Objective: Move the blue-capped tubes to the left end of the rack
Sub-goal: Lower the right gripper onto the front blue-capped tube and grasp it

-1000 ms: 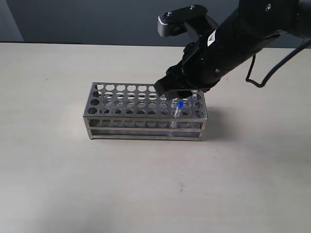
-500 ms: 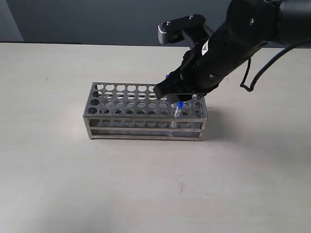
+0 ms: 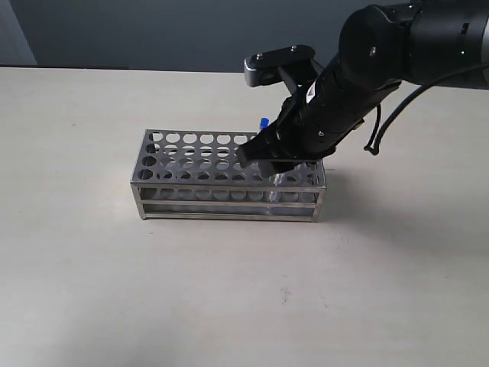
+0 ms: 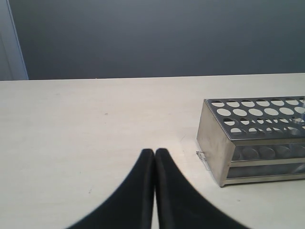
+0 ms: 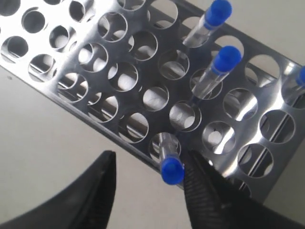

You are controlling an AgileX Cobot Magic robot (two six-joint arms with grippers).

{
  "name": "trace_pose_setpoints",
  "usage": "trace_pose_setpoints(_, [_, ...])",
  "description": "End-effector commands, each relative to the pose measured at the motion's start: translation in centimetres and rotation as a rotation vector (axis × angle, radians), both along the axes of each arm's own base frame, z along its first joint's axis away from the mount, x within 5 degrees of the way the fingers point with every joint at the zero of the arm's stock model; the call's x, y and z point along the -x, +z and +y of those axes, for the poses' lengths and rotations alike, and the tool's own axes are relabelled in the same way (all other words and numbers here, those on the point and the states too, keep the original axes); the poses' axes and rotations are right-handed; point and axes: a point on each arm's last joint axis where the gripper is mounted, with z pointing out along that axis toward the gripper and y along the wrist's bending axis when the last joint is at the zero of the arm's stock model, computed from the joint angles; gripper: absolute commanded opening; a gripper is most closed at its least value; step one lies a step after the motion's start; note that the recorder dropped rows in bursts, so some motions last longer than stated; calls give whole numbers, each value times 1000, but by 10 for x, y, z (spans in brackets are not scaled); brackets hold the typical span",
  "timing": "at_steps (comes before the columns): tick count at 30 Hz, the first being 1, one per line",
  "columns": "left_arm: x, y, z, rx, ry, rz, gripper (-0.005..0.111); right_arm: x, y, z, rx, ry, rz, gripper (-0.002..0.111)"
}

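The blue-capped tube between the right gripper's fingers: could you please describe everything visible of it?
This blue-capped tube is slim and clear, plastic-looking, with a bright blue cap. It stands roughly upright in an edge-row hole of the rack, near one end. The open right gripper straddles it; the cap sits close beside one finger, contact unclear.

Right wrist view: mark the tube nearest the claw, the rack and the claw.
tube nearest the claw (image 5: 170, 166), right wrist view, on its blue cap.
rack (image 5: 97, 81), right wrist view, on the top plate between holes.
right claw (image 5: 150, 160), right wrist view, midway between its two fingertips.
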Motion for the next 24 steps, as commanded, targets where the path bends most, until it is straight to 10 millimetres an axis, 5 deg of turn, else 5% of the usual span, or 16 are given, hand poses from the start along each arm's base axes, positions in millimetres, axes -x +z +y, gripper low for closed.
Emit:
trace_pose_setpoints(1, [0, 2, 0, 0, -4, -9, 1, -1, 1, 1, -5, -3, -5, 45])
trace_pose_setpoints(9, [0, 2, 0, 0, -4, -9, 1, -4, 1, 0, 11, 11, -47, 44])
trace_pose_setpoints(17, [0, 2, 0, 0, -4, -9, 1, -4, 2, 0, 7, 6, -49, 15])
trace_pose_setpoints(24, [0, 2, 0, 0, -4, -9, 1, -6, -2, 0, 29, 17, -54, 14])
